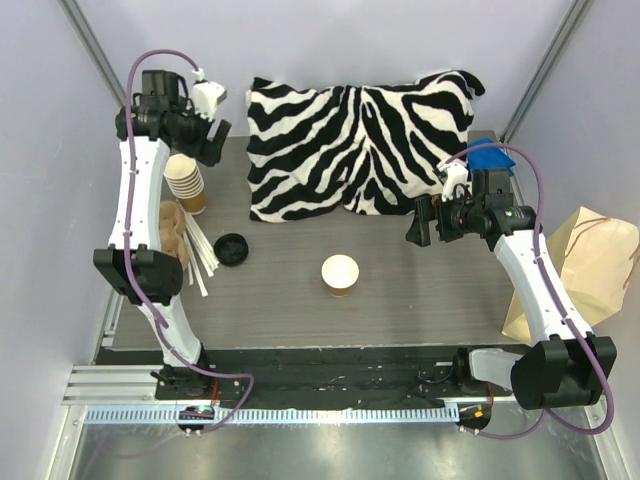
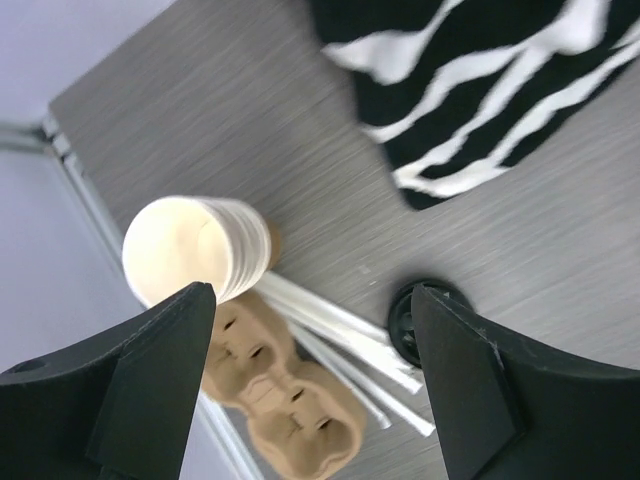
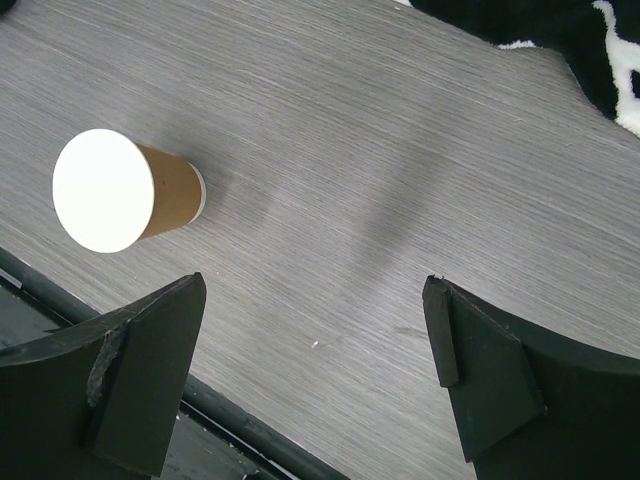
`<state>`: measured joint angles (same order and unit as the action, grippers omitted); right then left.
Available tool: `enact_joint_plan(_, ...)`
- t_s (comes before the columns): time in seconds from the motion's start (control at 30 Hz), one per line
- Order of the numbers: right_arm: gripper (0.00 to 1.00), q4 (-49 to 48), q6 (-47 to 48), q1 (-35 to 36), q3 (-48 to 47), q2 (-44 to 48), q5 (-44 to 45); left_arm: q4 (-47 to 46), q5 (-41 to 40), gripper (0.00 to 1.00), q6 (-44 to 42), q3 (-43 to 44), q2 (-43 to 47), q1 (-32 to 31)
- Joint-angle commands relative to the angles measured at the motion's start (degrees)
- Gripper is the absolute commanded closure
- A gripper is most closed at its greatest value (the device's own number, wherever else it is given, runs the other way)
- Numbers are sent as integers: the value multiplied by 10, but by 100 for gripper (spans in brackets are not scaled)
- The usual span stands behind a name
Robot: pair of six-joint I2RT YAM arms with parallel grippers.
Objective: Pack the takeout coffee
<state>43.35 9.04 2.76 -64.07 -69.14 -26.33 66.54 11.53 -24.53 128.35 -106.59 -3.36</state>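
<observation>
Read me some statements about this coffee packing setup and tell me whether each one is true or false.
1. The lone cup in the middle of the table has its lid on. False: it is open-topped, and the black lid lies loose on the table, towards the left arm's side.
2. The left gripper and right gripper are both open and empty. True.
3. The paper bag is on the right side, beside the right arm. True.
4. The stack of cups stands on the zebra cloth. False: it stands on bare table left of the cloth, next to the cardboard cup carrier.
</observation>
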Motion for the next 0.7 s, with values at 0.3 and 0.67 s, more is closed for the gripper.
enact_joint_plan(0.3,0,-10,0,-2,-4,3,-18,-21,-50,18,-112,-17,-71,87)
enact_joint_plan(0.67,0,-10,1,-2,-1,0,-18,-55,-27,24,-152,-57,-115,90)
